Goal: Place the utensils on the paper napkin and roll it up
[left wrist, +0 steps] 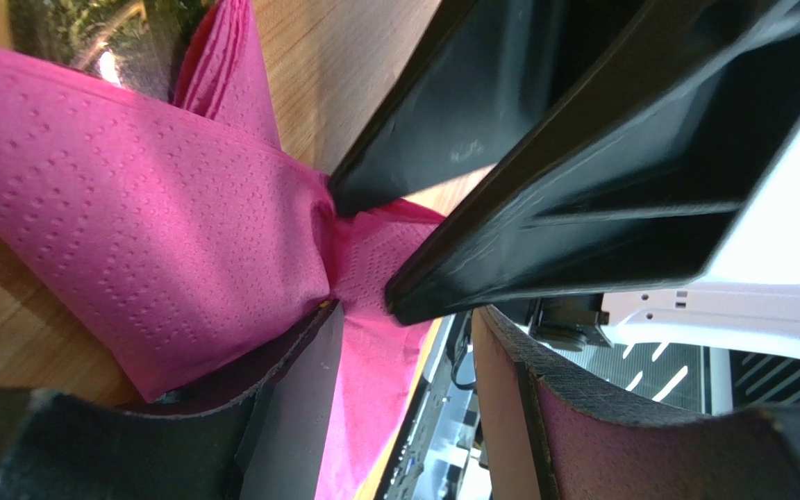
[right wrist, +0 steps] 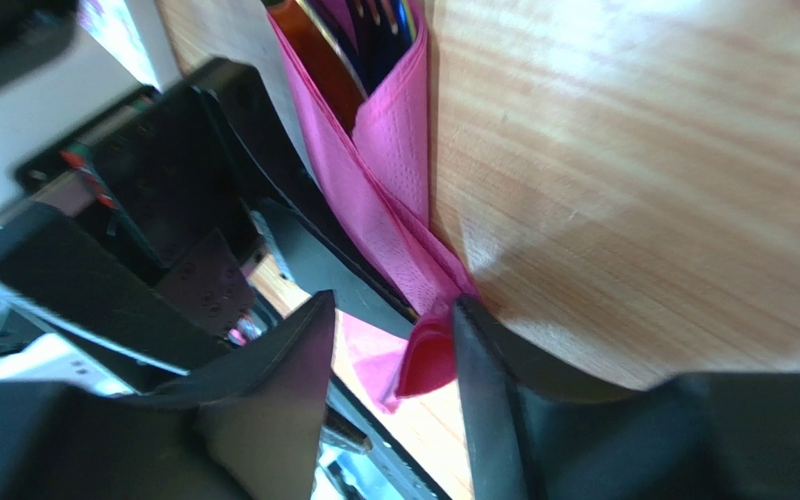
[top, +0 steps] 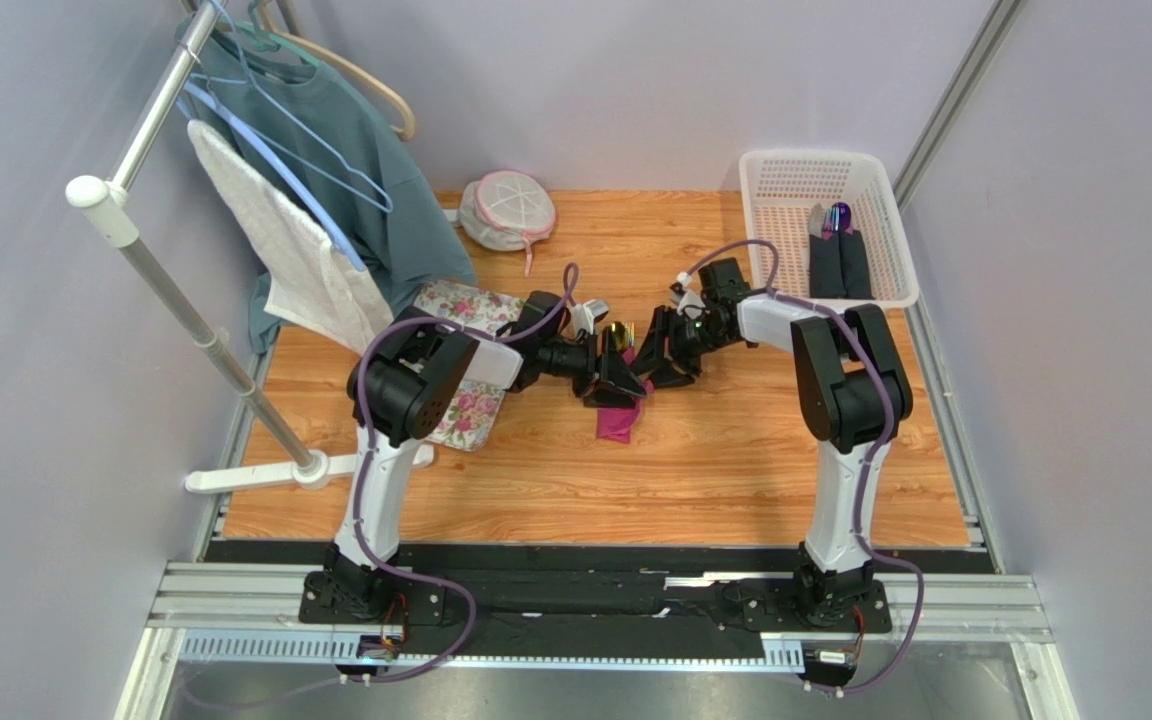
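Left gripper (left wrist: 404, 339) and right gripper (right wrist: 394, 313) are meeting at the table's (top: 778, 450) centre, the left sitting with jaws spread, the right closing on the napkin. Paper napkin (top: 617, 417) is lying bunched around the gold utensils (top: 617, 333), brushing both grippers' fingers.

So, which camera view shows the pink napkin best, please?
The left wrist view: the napkin covers much of its left side, embossed folds sharp. The right wrist shows a narrow folded strip; the top view, only a small patch.
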### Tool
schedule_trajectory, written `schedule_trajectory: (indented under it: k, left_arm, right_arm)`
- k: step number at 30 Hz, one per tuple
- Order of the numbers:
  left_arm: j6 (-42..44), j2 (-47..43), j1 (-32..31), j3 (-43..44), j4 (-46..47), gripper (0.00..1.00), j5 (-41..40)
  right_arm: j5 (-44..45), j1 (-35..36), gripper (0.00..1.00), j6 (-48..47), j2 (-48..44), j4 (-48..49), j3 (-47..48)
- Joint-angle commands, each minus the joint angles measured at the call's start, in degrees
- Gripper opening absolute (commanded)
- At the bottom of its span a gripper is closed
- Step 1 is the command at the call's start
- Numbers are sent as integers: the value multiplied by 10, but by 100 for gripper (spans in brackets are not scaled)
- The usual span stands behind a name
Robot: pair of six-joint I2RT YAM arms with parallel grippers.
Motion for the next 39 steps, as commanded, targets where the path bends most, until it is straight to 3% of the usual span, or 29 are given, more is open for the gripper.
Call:
schedule_trajectory:
  k: [1,4,12,30,39]
  left_arm:
    - [44,27,-4,-13,-47,60,-48]
    - [39,23,-4,-19,-31,57,-46]
    - [27,5,0,-22,7,45,-34]
    - [-20,-91,3,-100,106,38,3]
    - [-24,-86,10,-121,102,22,-2]
  right_arm:
    - [27,6,43,-52,1,-40,2]
    - [49,5,26,-72,5,-60,-3]
    - [90,4,0,-122,24,-75,-3]
    - [112,5,0,-119,23,-54,-18]
    - [106,5,0,-116,23,-52,-20]
